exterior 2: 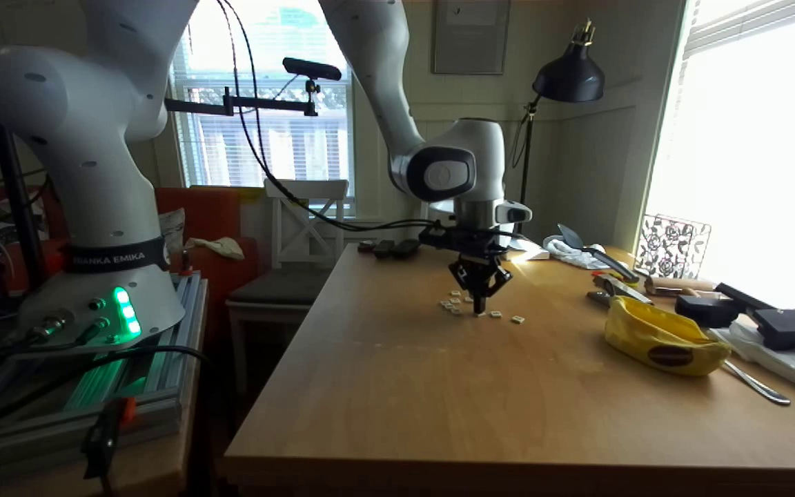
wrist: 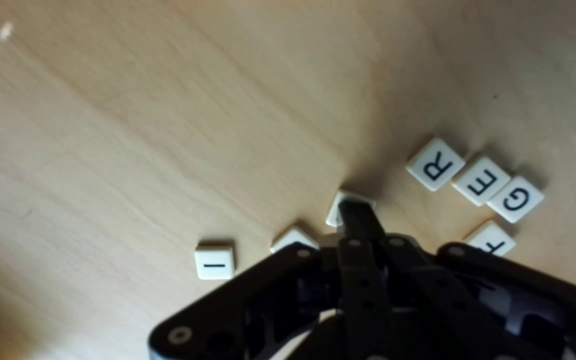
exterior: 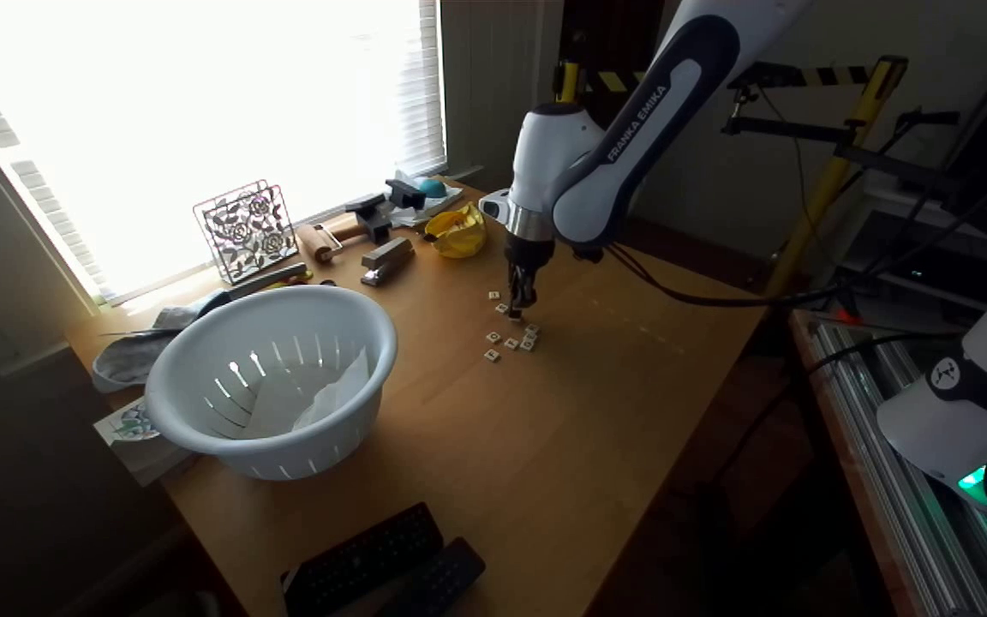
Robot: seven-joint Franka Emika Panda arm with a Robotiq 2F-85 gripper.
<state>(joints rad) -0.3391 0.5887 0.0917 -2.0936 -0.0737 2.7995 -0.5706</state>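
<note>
Nearest the wrist camera, the black gripper [wrist: 359,209] stands with its fingers drawn fully together and nothing visible between them. Their tips come down over the covered tile [wrist: 337,207], a small white square whose face is mostly hidden; whether they press on it cannot be told. In the wrist view, a partly hidden tile [wrist: 294,238] sits just left of the covered tile, with the single-stroke tile [wrist: 214,262] farther out that way. Right of the covered tile lie the R tile [wrist: 436,164], the E tile [wrist: 481,180] and the G tile [wrist: 515,199] in a close slanting row. In an exterior view, the stapler [exterior: 387,260] and the yellow pouch [exterior: 457,236] lie windowward of the covered tile on the wooden table [exterior: 476,446]; the white colander [exterior: 266,458] stands well apart from it, leftward, a white sheet [exterior: 339,394] inside.
</note>
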